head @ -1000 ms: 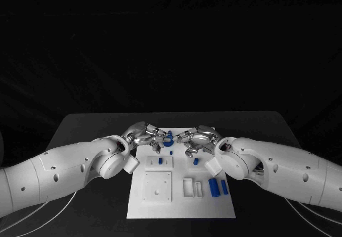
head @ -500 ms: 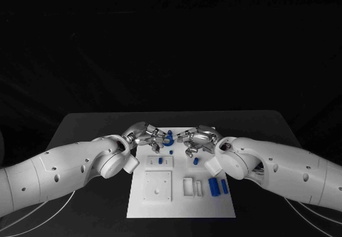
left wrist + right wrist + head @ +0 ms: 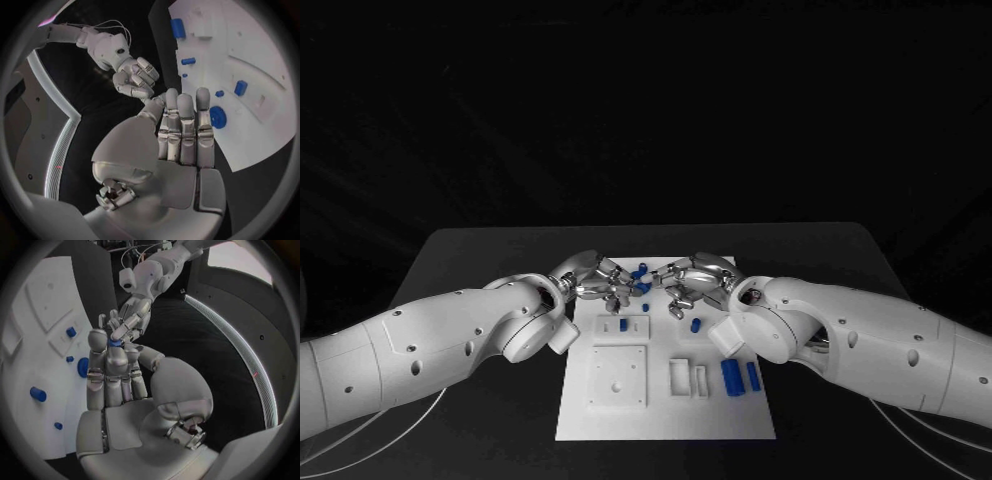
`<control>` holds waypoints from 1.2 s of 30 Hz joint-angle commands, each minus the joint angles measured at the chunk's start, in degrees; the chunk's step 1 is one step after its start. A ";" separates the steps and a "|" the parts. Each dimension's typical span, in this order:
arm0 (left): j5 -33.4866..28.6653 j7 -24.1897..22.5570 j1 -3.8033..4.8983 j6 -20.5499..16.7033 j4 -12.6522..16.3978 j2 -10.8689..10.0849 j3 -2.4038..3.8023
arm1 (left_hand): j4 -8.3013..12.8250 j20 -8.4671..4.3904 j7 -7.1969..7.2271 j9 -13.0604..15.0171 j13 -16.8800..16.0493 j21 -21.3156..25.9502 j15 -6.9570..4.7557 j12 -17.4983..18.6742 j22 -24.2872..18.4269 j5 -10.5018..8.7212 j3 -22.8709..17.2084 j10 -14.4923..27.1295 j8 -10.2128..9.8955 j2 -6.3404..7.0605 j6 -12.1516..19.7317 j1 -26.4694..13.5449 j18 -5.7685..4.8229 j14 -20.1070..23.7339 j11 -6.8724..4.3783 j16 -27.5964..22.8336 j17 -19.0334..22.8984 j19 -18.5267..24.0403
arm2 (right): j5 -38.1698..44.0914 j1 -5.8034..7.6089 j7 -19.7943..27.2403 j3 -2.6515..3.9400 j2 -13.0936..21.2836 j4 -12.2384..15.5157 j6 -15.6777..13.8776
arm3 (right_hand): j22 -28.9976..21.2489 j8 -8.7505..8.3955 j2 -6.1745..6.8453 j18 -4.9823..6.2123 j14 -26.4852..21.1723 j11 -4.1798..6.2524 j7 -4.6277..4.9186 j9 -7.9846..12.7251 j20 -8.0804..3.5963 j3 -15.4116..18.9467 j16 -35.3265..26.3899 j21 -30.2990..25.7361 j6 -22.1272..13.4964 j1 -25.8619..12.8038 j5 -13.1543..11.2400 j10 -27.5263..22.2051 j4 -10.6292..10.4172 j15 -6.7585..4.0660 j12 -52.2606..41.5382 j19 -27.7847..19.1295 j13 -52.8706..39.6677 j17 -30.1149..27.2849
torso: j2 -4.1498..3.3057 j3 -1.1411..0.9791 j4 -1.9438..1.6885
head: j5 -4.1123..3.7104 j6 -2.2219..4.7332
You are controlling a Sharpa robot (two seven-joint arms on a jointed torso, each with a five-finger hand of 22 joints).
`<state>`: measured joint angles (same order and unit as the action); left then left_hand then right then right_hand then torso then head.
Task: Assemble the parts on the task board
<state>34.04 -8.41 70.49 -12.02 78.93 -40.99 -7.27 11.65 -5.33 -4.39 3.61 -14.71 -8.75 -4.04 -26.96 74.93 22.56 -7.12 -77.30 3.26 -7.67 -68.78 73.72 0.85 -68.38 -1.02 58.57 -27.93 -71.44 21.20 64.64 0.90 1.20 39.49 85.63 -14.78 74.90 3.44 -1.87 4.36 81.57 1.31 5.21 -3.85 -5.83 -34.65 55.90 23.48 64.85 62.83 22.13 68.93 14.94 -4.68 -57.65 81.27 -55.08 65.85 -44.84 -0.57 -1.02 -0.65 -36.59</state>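
Both silver hands drawn closer together since a second ago, left hand [image 3: 596, 281] fingers bent, holding small blue part, right hand [image 3: 692, 284] pinching small blue cylindrical part [image 3: 114, 342], above far edge of white rectangular task board [image 3: 661, 420], bare black surface [image 3: 473, 260] either side.

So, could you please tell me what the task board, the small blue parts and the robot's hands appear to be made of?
The task board looks like matte white plastic: flat, even, with crisp recesses. The blue parts, such as the blue cylinder, seem moulded or printed plastic, uniformly coloured and dull. The left hand and right hand look like polished metal with bright highlights, though metallised plastic is possible.
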 commanded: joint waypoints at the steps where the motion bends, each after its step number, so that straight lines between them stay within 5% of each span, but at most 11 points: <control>1: 1.51 0.78 -0.01 -0.47 0.28 0.19 0.02 | 0.25 0.09 1.36 0.99 0.06 -0.30 -0.02 0.30 1.17 0.31 -0.18 -0.48 0.40 0.13 -2.80 -0.61 0.67 0.05 -0.10 0.22 -0.04 0.32 | 0.31 -0.03 -0.05 0.01 -0.24 0.01 2.69 | 2.15 0.15 -0.18 0.71 0.38 -0.37 0.15 0.05 0.02 -0.06 -0.08 -0.09 0.32 0.52 -0.48 -0.07 0.11 0.02 0.06 -0.53 -0.03 0.00 | 0.03 0.02 0.00 | -0.02 -0.03; 18: -2.12 -0.13 -0.02 -1.76 -0.35 -0.36 0.02 | 0.31 0.04 1.39 0.94 0.02 -0.47 -0.06 0.29 1.14 0.29 -0.24 -0.57 0.40 0.13 -2.87 -0.72 0.63 -0.02 -0.14 0.32 -0.11 0.32 | 3.43 -0.08 1.28 0.01 0.67 -0.14 -0.33 | 2.14 0.16 0.26 0.85 0.57 -0.33 0.17 0.05 0.03 1.00 0.11 0.06 0.20 0.63 0.08 0.11 0.33 0.00 0.02 -0.35 -0.08 0.13 | 0.04 -0.06 -0.04 | 0.21 -0.05; 26: -4.71 -2.15 -0.02 -0.93 -0.25 -0.67 0.02 | 0.30 0.05 1.39 0.92 0.02 -0.47 -0.04 0.32 1.14 0.30 -0.25 -0.53 0.40 0.14 -2.85 -0.77 0.61 0.04 -0.13 0.28 -0.11 0.40 | 3.93 -0.15 0.53 0.02 1.02 -0.51 -1.84 | 1.19 0.15 0.70 0.48 0.76 -0.37 -0.56 0.05 0.28 16.16 0.08 -1.44 -0.23 -0.93 -2.51 0.35 -3.92 0.16 0.03 0.43 0.09 0.07 | 0.08 -0.01 0.03 | 0.30 0.04; 36: -11.69 -8.49 -0.02 0.85 0.32 -0.75 0.03 | -0.57 0.39 1.24 0.76 -2.55 -0.34 0.31 -3.69 1.18 -2.27 0.51 1.80 0.40 -0.45 -2.10 -0.19 0.43 1.56 -0.25 1.78 -0.69 1.40 | -1.29 -0.16 -9.31 0.01 0.28 -1.28 4.93 | -1.09 0.33 -1.33 1.02 -0.98 -1.64 0.43 -0.07 1.32 35.77 -2.18 -10.17 -4.31 -2.72 -7.54 -3.23 -13.96 1.24 2.10 -0.33 2.83 -1.75 | 0.10 0.12 -0.03 | 0.23 0.22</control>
<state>26.78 -11.98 70.47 -12.62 78.91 -41.79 -7.27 11.35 -4.92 -4.05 3.62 -16.79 -8.96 -3.68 -29.88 74.91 20.55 -6.65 -75.91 3.47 -7.35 -69.15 73.16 0.85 -67.34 -1.30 60.13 -28.58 -70.41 23.24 64.55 -3.24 1.21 39.99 84.39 -14.30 73.90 3.44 -2.75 4.37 80.75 -0.38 5.73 -3.83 -4.78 0.51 53.80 13.56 60.83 60.07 14.65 65.95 1.30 -3.47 -55.60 80.89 -52.31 64.16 -44.76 -0.48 -1.05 -0.41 -36.42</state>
